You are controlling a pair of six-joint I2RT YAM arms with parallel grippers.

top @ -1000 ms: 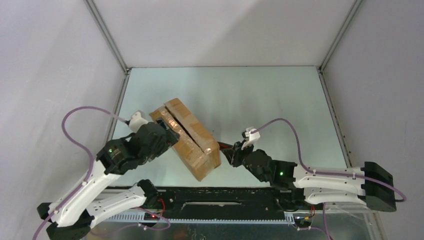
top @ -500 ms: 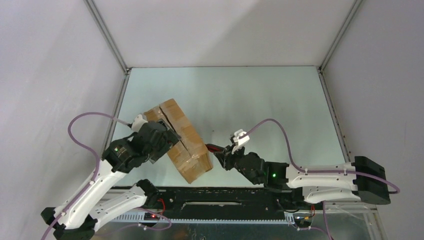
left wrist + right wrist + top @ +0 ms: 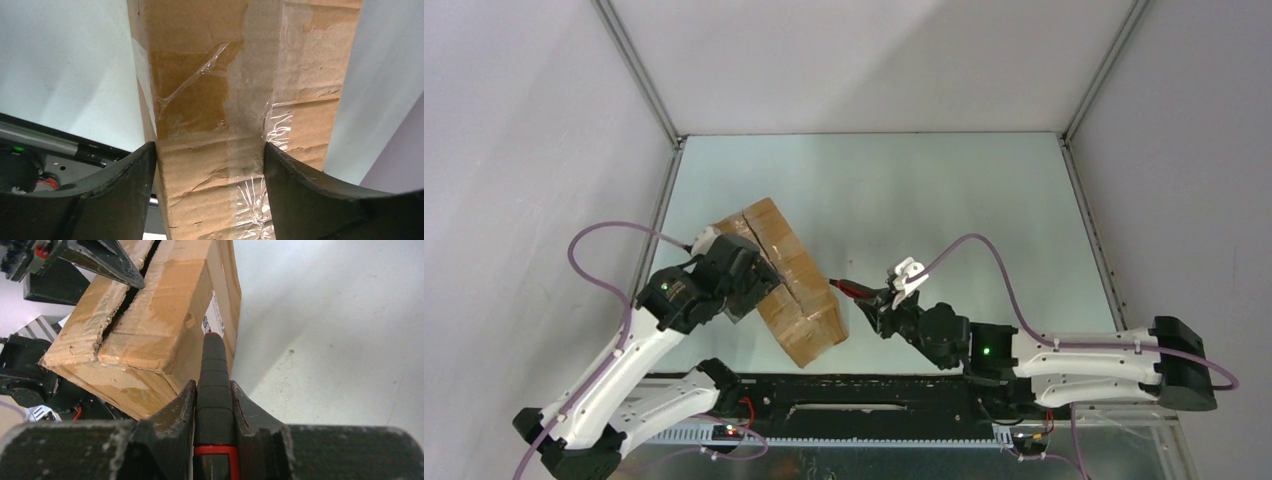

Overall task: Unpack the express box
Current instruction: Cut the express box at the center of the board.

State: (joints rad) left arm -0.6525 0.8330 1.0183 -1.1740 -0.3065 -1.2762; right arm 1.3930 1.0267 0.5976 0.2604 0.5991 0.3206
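The express box [image 3: 796,290], a brown taped carton with a slit along its top, lies slantwise at the table's near left. My left gripper [image 3: 756,272] is on its left end. In the left wrist view the two dark fingers straddle the cardboard [image 3: 200,100], one at the outer wall and the other in the slit, and the left gripper [image 3: 210,165] is still closing on the box. The right gripper [image 3: 213,390] is shut on a black-and-red utility knife [image 3: 214,365]. The knife's tip points at the box's side by the white label [image 3: 216,315].
The pale green table [image 3: 924,200] is fenced by grey walls with metal corner posts [image 3: 639,80]. A black rail [image 3: 874,390] with the arm bases runs along the near edge. The right gripper [image 3: 879,305] and knife [image 3: 849,289] hover just right of the box.
The box has shifted slightly left. The right arm kept the knife beside the box. The left jaws have begun closing on the cardboard.
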